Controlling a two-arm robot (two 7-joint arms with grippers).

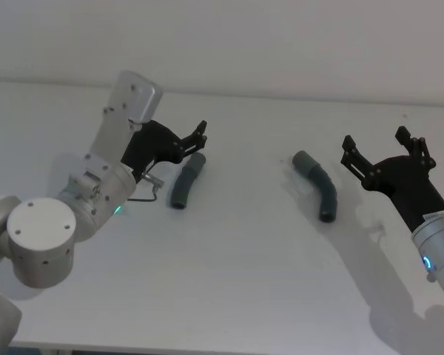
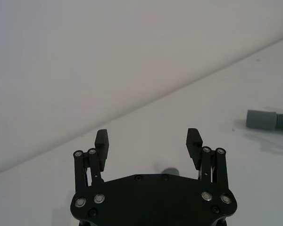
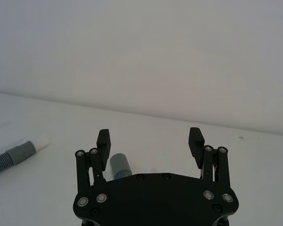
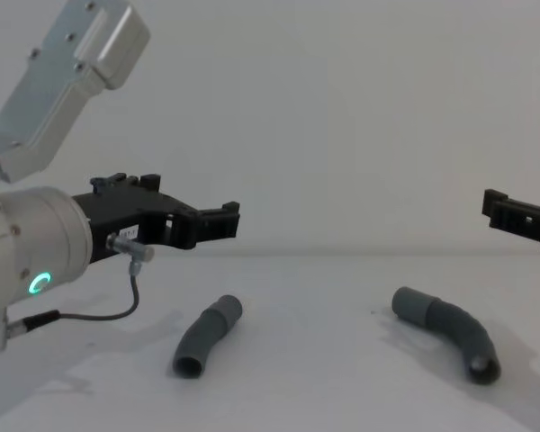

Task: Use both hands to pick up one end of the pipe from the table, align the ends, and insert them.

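Left pipe piece (image 1: 187, 180) and right pipe piece (image 1: 317, 185) lie front-to-back, far ends converging

Left gripper (image 4: 227, 219) hovers over pipe piece (image 4: 207, 337) — apart.

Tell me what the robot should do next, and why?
Probably lower the open left gripper onto the left hose piece it hangs above; that piece and the right hose piece, by the open right gripper, lie untouched on the table.

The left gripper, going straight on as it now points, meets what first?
Likely nothing near: the black angular left gripper, open, points over bare matte white table toward the wall; a dark-grey ribbed hose piece lies aside.
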